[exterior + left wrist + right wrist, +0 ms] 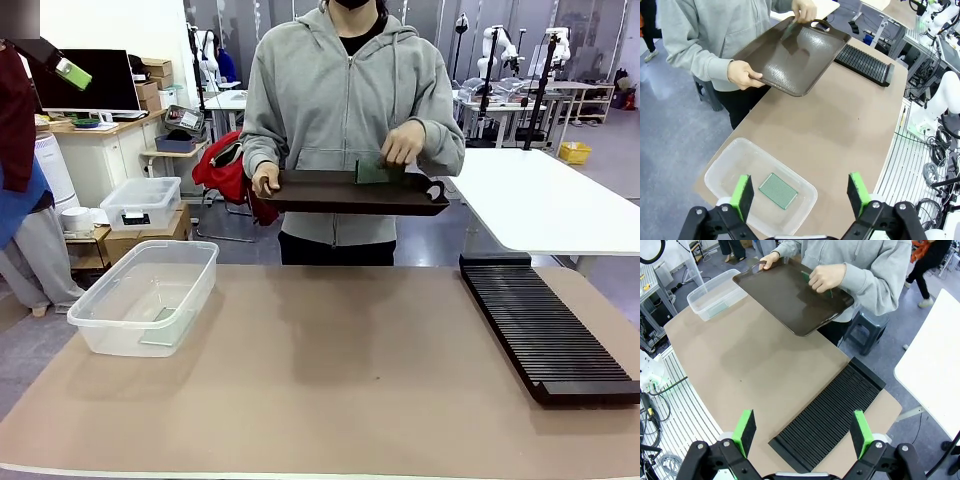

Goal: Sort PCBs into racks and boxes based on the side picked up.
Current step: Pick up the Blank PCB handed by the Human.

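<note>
The table (350, 400) carries the rack (545, 320) on the right and the clear box (125, 338) on the left. In the box one dark-green PCB (778, 190) lies flat, well below and ahead of my left jaws, which are spread and empty. My right jaws, likewise spread and empty, hang over the rack. Past the far edge a person holds a brown tray (320, 192). One hand (403, 143) props the other PCB (370, 173) on edge, long axis left-right, slightly right of centre, so I judge the right arm nearer.
</note>
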